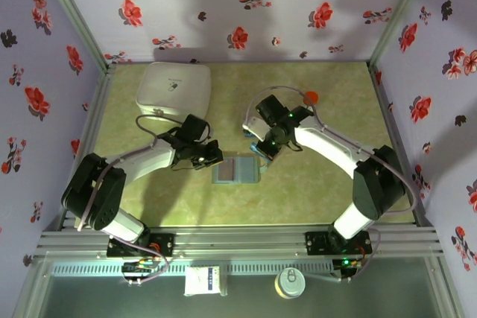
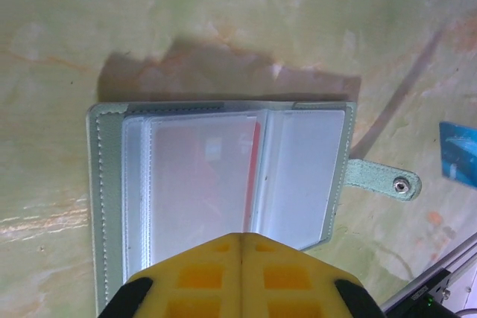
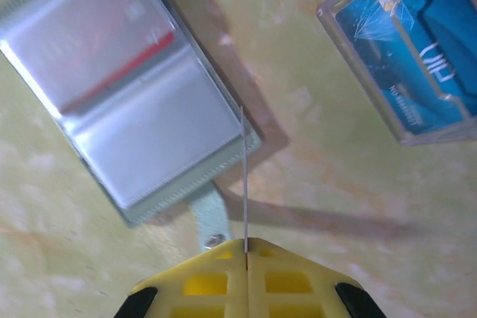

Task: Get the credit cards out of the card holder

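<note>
White box (image 1: 173,87) sits at the back left, well apart from the work. Your left gripper (image 2: 240,240) is closed on nothing, tips over the near edge of the card holder (image 2: 108,184); it does not bear down. The card holder lies opened flat on the table (image 2: 223,5) between the two grippers, clear sleeves up. A red-orange card (image 2: 257,154) sits in the left sleeve, its edge showing beside the fold: not yet out. Your right gripper (image 3: 246,247) is pinched on a thin card seen edge-on, just past the tab (image 2: 380,178); judged to be the blue card (image 2: 458,150). Beyond it lies a clear case (image 3: 406,57) with blue cards inside. Further back right is an orange-capped bottle (image 1: 311,97).

Risks, judged:
- The holder is soft and light. With your left tips not pinning it, pulling on the red-orange card drags or folds the whole holder.
- The upright blue card could pivot in the pinch, or clip the tab if carried low.

Orientation: the holder's long axis runs left to right across the table, with the fold near to far. The tab points right, toward your right arm. The red-orange card's long axis lies parallel to the fold.
</note>
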